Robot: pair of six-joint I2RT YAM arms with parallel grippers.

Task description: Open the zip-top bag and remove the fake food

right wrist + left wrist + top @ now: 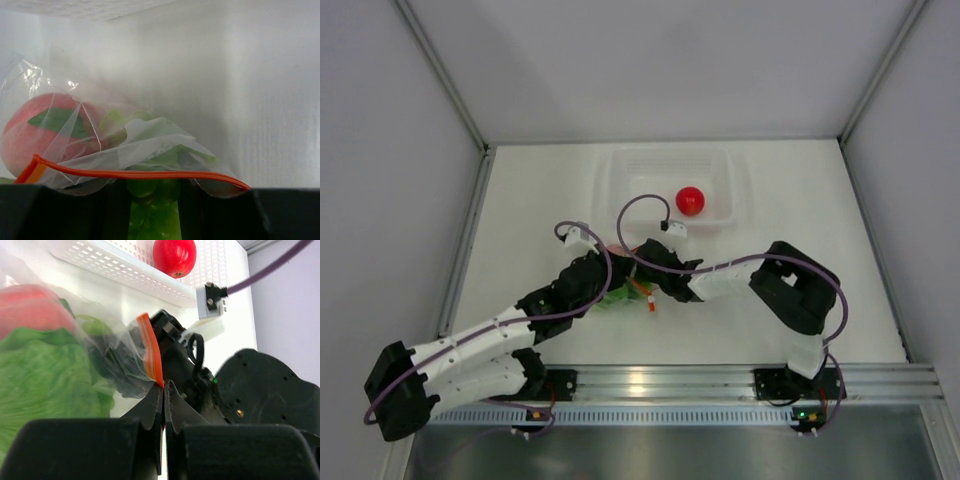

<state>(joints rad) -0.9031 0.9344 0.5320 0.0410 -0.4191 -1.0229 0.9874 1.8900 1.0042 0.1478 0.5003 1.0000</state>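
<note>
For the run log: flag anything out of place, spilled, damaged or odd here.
Nothing looks spilled or damaged. The one oddity: the red tomato lies alone in the clear tray, while the pinkish fruit, lettuce and grapes are inside the crumpled zip-top bag, whose zip strip the left gripper pinches.

At the far middle of the table [540, 200], a tray [620, 160], with a ball [690, 200] in its right near part. Just before the tray, a bag [620, 293], between left gripper [163, 385] on its left and right gripper [152, 189] on its right. In the bag: fruit [35, 135] at the far end, lettuce [45, 370] nearer, grapes [150, 200] beside the strip [150, 175].
</note>
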